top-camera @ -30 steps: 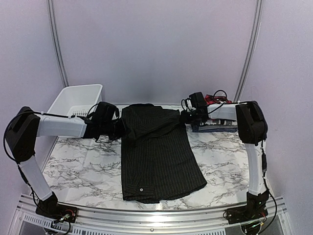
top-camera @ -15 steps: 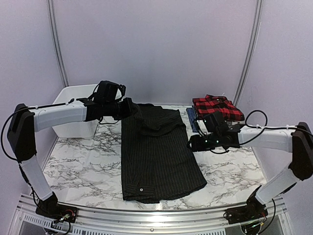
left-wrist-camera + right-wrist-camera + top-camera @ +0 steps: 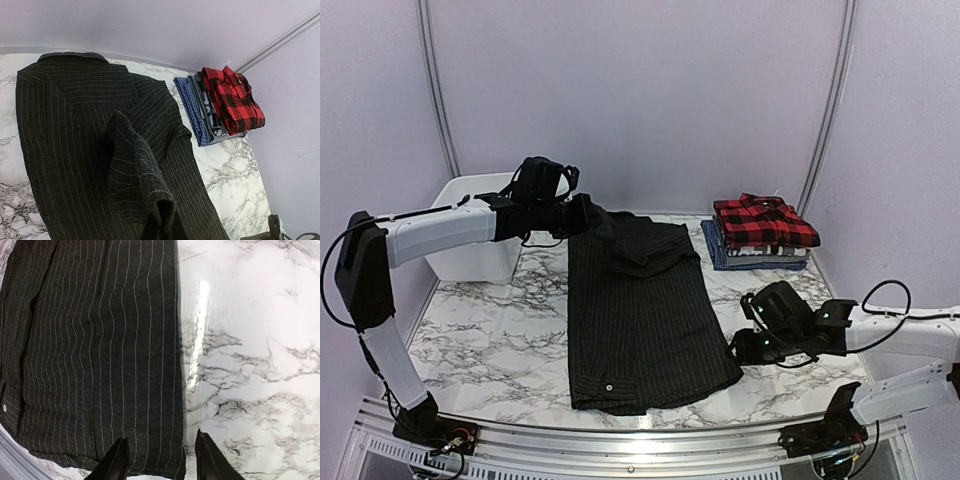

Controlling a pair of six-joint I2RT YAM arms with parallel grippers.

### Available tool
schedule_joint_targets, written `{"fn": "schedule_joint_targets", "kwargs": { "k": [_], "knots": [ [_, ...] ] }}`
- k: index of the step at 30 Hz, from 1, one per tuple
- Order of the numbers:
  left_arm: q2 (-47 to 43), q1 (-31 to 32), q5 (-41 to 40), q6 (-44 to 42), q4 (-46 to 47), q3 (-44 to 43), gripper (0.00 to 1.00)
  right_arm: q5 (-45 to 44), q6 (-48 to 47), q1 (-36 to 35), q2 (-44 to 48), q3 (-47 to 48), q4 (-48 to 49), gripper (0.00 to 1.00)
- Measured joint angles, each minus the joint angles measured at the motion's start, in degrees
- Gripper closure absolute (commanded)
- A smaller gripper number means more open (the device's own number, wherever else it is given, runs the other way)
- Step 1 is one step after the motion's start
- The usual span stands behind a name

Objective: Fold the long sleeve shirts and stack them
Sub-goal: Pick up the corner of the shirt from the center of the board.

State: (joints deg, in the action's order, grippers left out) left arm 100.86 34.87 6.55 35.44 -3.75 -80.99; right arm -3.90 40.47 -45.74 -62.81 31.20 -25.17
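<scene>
The black pinstriped shirt (image 3: 640, 310) lies lengthwise down the middle of the marble table (image 3: 500, 340). My left gripper (image 3: 576, 216) is shut on a bunched fold of its far left part and holds it above the table. In the left wrist view that fold (image 3: 145, 170) rises to the bottom edge and hides the fingers. My right gripper (image 3: 161, 462) hovers open at the shirt's near right corner (image 3: 732, 372), with the cloth's right edge (image 3: 177, 390) between the fingertips. Folded shirts are stacked at the back right, red plaid (image 3: 763, 220) on top, blue checked (image 3: 189, 105) lowest.
A white plastic bin (image 3: 470, 215) stands at the back left, behind my left arm. Bare marble shows left of the black shirt and to its right (image 3: 250, 340). The metal rail (image 3: 620, 440) runs along the table's near edge.
My right arm swung from beside the stack at the back right down to the shirt's near right corner. My left gripper raised the bunched cloth and carried it slightly right.
</scene>
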Motion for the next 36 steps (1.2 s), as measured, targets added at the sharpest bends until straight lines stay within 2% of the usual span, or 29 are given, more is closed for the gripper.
{"fn": "schedule_joint_targets", "kwargs": {
  "k": [14,20,27,36],
  "knots": [
    [0.37,0.0,0.04,-0.85,-1.75,-4.0,1.0,-0.63,7.69,-4.02,3.41,-4.87,-2.91,0.75],
    [1.36,0.0,0.09,-1.33,-2.16,-6.01,1.0,-0.7,8.48,-4.26,2.43,-5.11,-1.84,1.0],
    [2.71,-0.04,-0.13,-3.54,-3.43,-12.41,1.0,-1.86,8.74,-6.4,0.9,-3.76,-1.99,1.0],
    [2.19,-2.34,-2.82,-8.52,-5.05,-21.46,1.0,-5.29,7.93,-14.1,-2.91,6.25,-3.85,1.0]
  ]
}}
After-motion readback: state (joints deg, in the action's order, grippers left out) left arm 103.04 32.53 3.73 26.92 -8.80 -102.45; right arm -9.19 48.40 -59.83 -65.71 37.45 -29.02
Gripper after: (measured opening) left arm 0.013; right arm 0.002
